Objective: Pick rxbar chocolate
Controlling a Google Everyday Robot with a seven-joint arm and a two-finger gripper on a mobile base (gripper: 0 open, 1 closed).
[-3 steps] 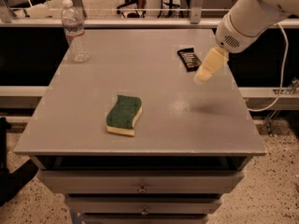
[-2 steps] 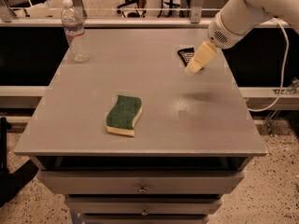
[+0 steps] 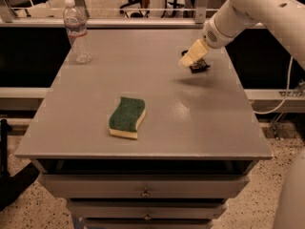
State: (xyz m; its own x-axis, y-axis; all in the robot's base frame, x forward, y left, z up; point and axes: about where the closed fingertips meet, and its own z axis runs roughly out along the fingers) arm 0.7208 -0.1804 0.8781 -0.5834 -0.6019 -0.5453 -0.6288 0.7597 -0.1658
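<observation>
Because the rxbar chocolate (image 3: 200, 67) lies flat near the far right edge of the bench (image 3: 157, 82), in the upper right of the frame, the arm (image 3: 248, 8) reaches in from the top right corner and slants down toward it. In the camera view, the cream-coloured pincer (image 3: 189, 60) hangs right over the bar and covers much of it. Only a dark end of the wrapper shows at the lower right of the tip, with another dark sliver at the upper left. Whether the pincer is wide or narrow cannot be told from this angle, but it does not yet touch the wrapper. A soft shadow lies on the bench just below it, which suggests it is low over the surface, placed for a grasp from above. That would suit a thin, flat thing with no standing sides.

A green-and-yellow sponge (image 3: 127, 117) lies green face up in the middle of the bench, toward the lower left of the bar and well apart from it. A water bottle (image 3: 76, 30) stands upright at the upper left corner, far from the arm. Neither seems likely to get in the way. Drawers (image 3: 143, 192) run below the front edge.

The pick looks to be at the closing-in step; the bar is not yet lifted.
</observation>
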